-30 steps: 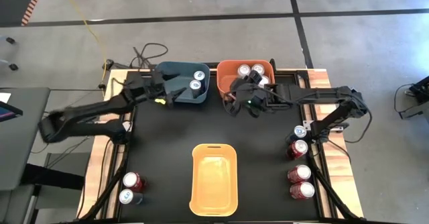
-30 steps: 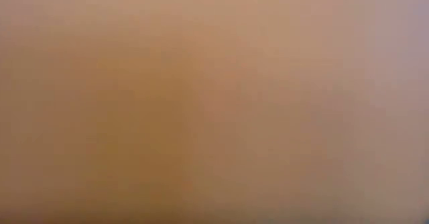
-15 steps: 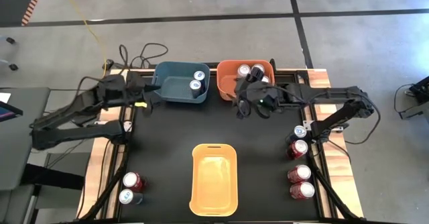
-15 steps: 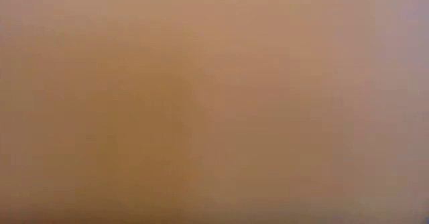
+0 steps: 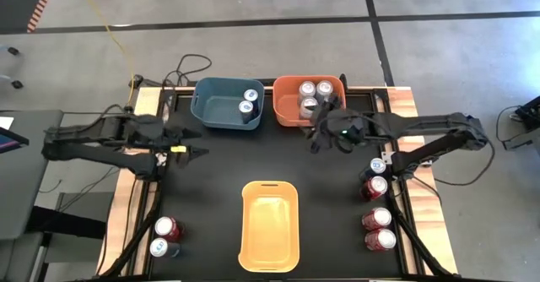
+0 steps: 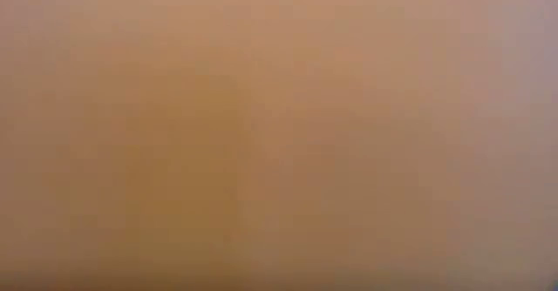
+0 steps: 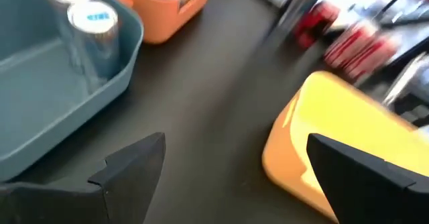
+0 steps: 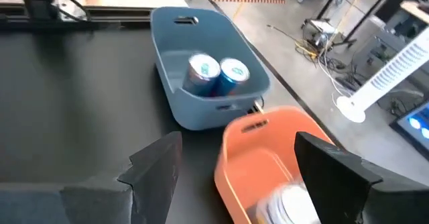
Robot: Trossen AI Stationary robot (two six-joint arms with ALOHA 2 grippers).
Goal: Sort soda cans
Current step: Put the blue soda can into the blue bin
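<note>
In the high view two blue soda cans [image 5: 248,101] stand in the blue bin [image 5: 211,111], and four silver cans [image 5: 310,105] stand in the orange bin [image 5: 287,105]. A blue can [image 5: 378,165] and three red cans [image 5: 376,187] stand at the table's right edge. A red can [image 5: 168,228] and a blue can [image 5: 160,248] stand at the near left corner. My left gripper [image 5: 196,142] [image 7: 236,143] is open and empty, to the near left of the blue bin. My right gripper [image 5: 317,132] [image 8: 238,140] is open and empty, just near of the orange bin.
A yellow bin [image 5: 270,257] with nothing in it sits at the middle of the table's near side. The black mat between the bins is bare. The low view is filled by a blurred orange-brown surface close to the lens. Cables lie on the floor beyond the far edge.
My left gripper has drawn back from over the blue bin toward the table's left and near edges. My right gripper has moved from over the orange bin's near left corner toward the right and slightly nearer, uncovering a silver can there.
</note>
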